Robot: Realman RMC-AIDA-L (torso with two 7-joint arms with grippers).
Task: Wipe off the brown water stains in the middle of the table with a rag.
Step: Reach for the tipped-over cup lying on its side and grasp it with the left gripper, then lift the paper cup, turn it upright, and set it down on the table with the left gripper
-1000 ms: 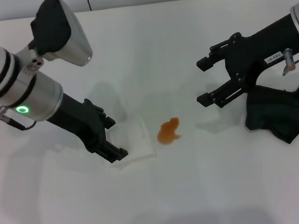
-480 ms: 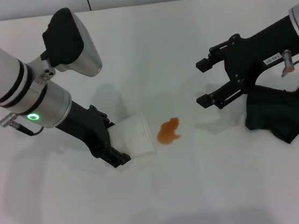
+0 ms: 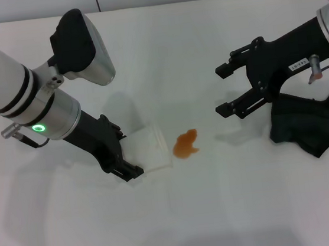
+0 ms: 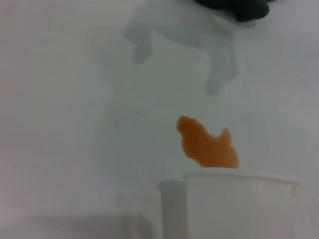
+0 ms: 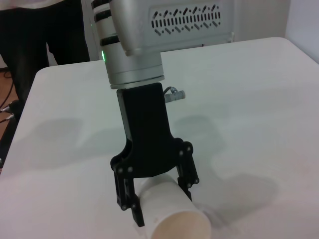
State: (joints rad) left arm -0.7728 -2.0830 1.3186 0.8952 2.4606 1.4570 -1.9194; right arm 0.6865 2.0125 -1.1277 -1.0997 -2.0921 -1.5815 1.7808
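Pale wall (image 5: 259,20) behind, dark-clothed person (image 5: 40,35) standing by

**Stain and rag on the worktop**

The brown water stains (image 3: 186,144) form one small glossy orange-brown blot mid-worktop (image 3: 181,216). The rag (image 3: 304,122), a dark, lumpy, crumpled cloth, lies well apart on the right side.

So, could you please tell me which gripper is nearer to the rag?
The right gripper is nearer: it hangs open just beside the rag. The left gripper, still open around the white cup, is beyond the brown stain.
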